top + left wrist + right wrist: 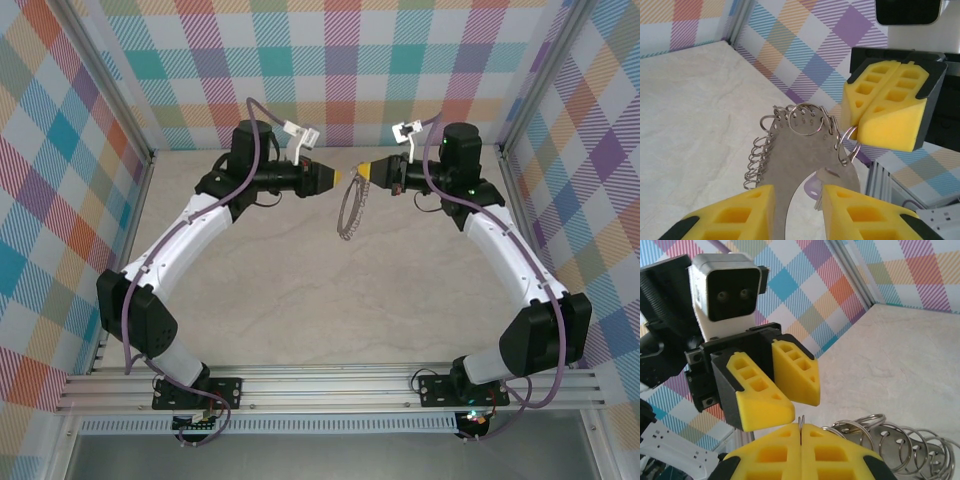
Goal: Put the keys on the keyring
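Plaid walls (330, 60) box in a pale stone worktop (300, 300). Both arms arch inward and meet nose to nose above its far middle. The right gripper (364, 172) pinches a wire loop of the keyring (350, 212), a grey loop-edged oval hanging below it. The left gripper (338, 177) stands parted just beside the ring. A lilac-headed key (812, 188) peeks out from behind the ring. Bare worktop lies all round.

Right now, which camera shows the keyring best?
Left wrist: the keyring is close and central, loops distinct. Top shows it small, hanging from the right hand. Right wrist catches a few loops at its lower edge.
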Robot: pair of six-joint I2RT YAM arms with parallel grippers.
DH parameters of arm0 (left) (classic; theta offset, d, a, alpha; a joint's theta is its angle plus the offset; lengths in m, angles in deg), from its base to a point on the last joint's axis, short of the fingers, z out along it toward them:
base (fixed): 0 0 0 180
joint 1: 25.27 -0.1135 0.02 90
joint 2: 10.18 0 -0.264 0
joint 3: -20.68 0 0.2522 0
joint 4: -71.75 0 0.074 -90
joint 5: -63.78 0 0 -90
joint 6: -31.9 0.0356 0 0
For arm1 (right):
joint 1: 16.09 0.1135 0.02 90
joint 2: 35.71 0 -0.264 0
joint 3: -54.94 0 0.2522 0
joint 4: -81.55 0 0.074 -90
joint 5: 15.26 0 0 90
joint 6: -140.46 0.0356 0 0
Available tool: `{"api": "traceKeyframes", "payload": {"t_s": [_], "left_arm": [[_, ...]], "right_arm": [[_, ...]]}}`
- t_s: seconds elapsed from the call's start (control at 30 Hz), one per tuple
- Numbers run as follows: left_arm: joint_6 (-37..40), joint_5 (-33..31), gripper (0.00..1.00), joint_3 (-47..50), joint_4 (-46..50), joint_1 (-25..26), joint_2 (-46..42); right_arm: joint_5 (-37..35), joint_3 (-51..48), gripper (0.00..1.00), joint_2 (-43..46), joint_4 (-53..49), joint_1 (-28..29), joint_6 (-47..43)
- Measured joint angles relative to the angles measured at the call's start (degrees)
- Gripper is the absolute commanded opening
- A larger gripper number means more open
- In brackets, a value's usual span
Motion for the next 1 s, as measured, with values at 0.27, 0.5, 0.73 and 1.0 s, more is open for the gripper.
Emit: {"api": "traceKeyframes", "payload": {"t_s": [0.27, 0.5, 0.73, 1.0], "left_arm": [[3.1, 6.5, 0.33, -2.0, 2.1, -1.8, 0.3], [7.1, 12.9, 0.34, -9.9, 5.0, -1.9, 4.6], [14.5, 17.7, 0.34, -17.4, 12.7, -1.9, 9.0], [21.1, 21.7, 0.34, -21.6, 18.9, -1.9, 12.7]], "right_arm": [[1.3, 1.5, 0.00, -0.1, -5.7, 0.0, -7.3], [1.1, 1.2, 0.00, 0.1, -5.9, 0.0, -10.2], [0.2, -0.5, 0.00, 0.7, -5.0, 0.0, -12.3], [0.3, -0.2, 0.00, 0.7, -4.9, 0.0, -14.7]]}}
